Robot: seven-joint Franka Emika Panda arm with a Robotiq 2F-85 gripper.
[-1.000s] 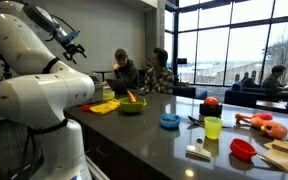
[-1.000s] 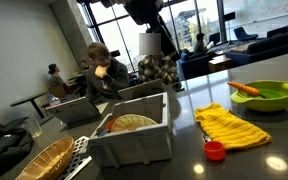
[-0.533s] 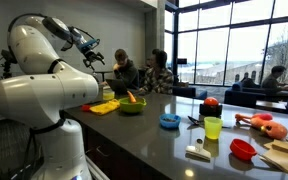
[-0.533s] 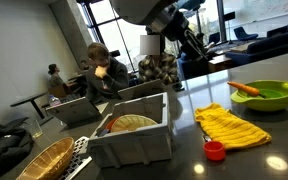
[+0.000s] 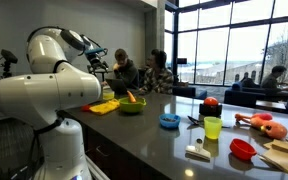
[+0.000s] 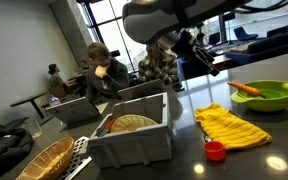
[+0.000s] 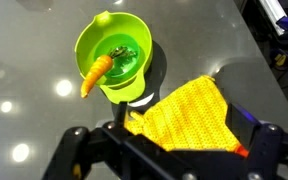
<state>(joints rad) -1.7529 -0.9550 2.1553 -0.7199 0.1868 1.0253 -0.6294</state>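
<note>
green bowl (image 7: 115,55), orange carrot (image 7: 96,74), yellow cloth (image 7: 192,114)

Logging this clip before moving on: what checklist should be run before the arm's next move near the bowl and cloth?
1. Gripper open: ok, its fingers stand wide apart with nothing between them.
2. Gripper clear of counter: ok, it hangs in the air in both exterior views.
3. Space under Gripper free: not ok, cloth lies below it.
4. Carrot settled: cannot tell, it leans across the bowl rim.
5. Cloth apart from bowl: cannot tell, a corner lies close to it.
</note>
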